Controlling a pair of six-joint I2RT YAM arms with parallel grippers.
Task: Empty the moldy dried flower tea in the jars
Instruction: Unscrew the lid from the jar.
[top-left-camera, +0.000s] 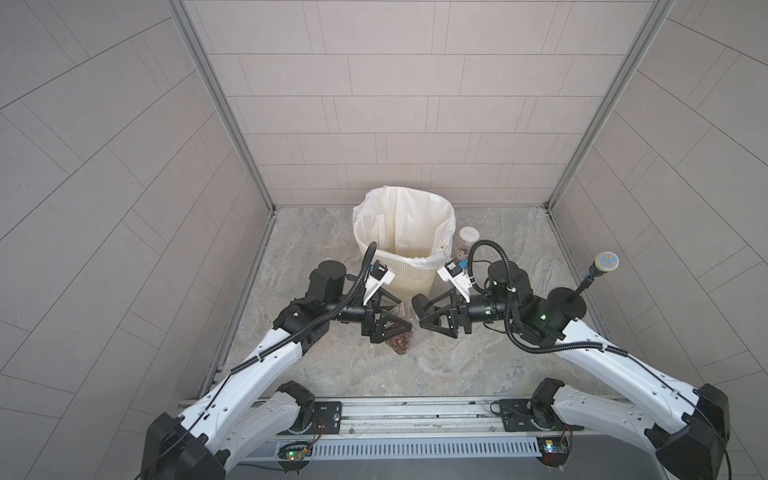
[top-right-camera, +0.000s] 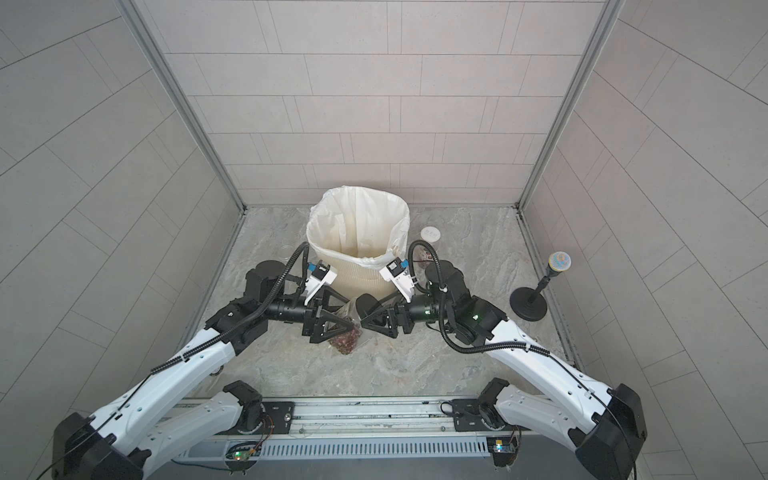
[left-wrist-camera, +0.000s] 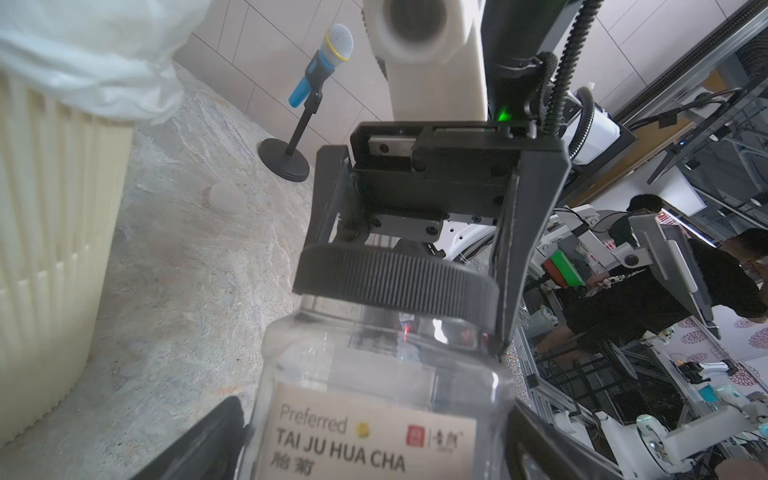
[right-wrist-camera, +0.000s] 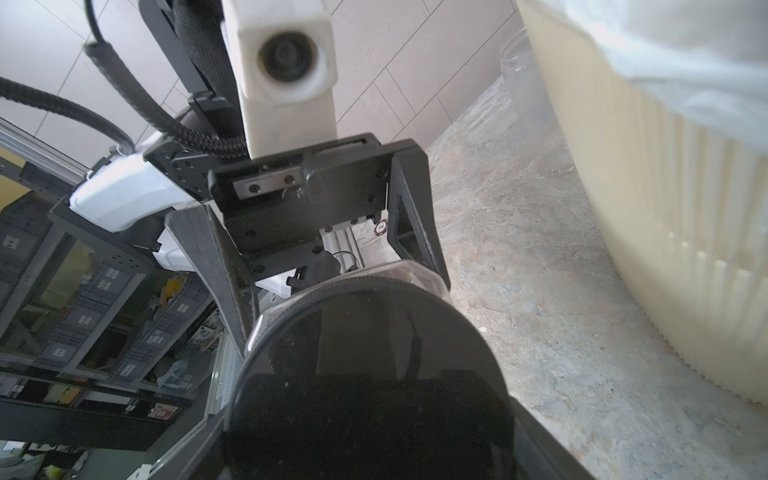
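Observation:
A clear squat jar (left-wrist-camera: 374, 374) with a tan label lies sideways between my two grippers, in front of the bin. The moldy dried flower tea (top-left-camera: 400, 345) (top-right-camera: 345, 338) is a brown-pink heap in its low side. My left gripper (top-left-camera: 403, 318) (left-wrist-camera: 374, 457) has its fingers spread wide on either side of the jar's body, close to it; whether they press on it does not show. My right gripper (top-left-camera: 419, 316) (right-wrist-camera: 370, 436) faces it, shut on the jar's black ribbed lid (left-wrist-camera: 395, 274) (right-wrist-camera: 365, 374).
The cream ribbed bin (top-left-camera: 411, 282) (top-right-camera: 361, 278) with a white liner stands just behind the grippers. A white-lidded jar (top-left-camera: 467, 239) is at its right, and a clear open jar (top-left-camera: 329, 251) at its left. A microphone on a stand (top-left-camera: 606, 262) is far right.

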